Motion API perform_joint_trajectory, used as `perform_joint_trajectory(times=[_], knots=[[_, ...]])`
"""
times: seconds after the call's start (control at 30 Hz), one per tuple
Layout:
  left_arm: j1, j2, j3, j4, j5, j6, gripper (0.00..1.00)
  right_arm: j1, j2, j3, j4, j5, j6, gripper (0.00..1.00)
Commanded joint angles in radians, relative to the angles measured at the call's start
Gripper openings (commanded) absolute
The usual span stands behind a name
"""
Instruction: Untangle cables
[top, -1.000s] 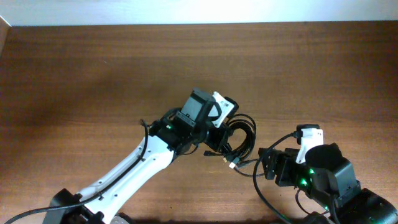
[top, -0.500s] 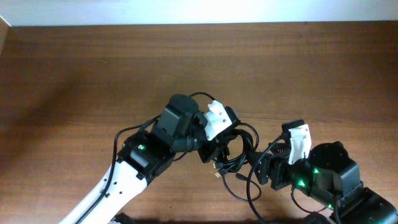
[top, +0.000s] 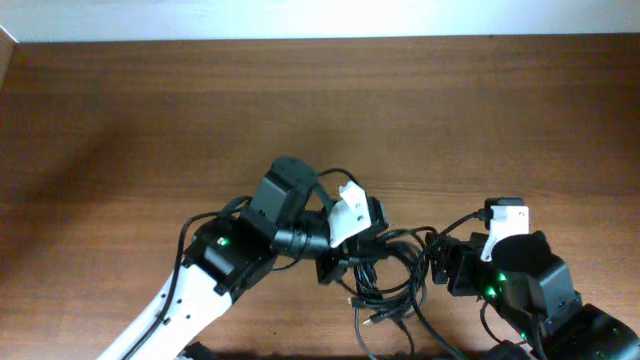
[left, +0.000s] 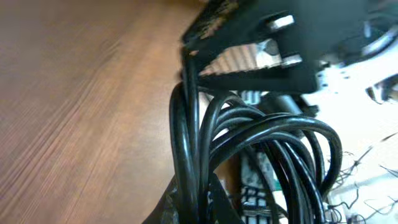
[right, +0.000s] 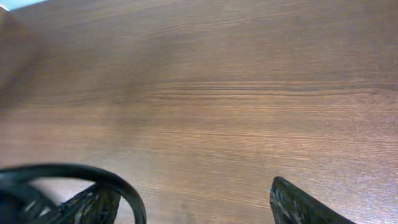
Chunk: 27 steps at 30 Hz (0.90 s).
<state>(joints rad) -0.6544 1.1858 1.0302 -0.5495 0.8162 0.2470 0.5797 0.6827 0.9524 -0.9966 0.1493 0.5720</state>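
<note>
Left end effector: pinches narrow on the tangled bundle of thin black flexible cables, strands squeezed between its dark fingers; holds it near the front of the brown wooden worktop, loose loops spilling toward the near edge. Right end effector: gapes wide, grips nothing; sits just beside the bundle's right rim, with one black loop arching across one finger. Leaves the cables between both end effectors, long axis running roughly left to right from the clamped end; puts the free right arm nearest the loose loops. Probably calls for closing on that near loop and drawing rightward, away from the held end.
</note>
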Motion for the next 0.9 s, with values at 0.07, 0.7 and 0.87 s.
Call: perform_joint_trajectory(times=[0.07,0.7,0.87], knots=[[-0.004,-0.122,0.003,-0.034,0.142,0.066,0.00,-0.004,-0.002,0.009,-0.011,0.121,0.029,0.75],[-0.004,-0.151,0.003,0.028,-0.166,0.152,0.00,-0.004,-0.003,0.164,-0.051,-0.404,-0.352,0.75],[-0.004,-0.146,0.003,0.052,-0.140,0.152,0.00,-0.004,-0.003,0.164,-0.044,-0.451,-0.389,0.75]])
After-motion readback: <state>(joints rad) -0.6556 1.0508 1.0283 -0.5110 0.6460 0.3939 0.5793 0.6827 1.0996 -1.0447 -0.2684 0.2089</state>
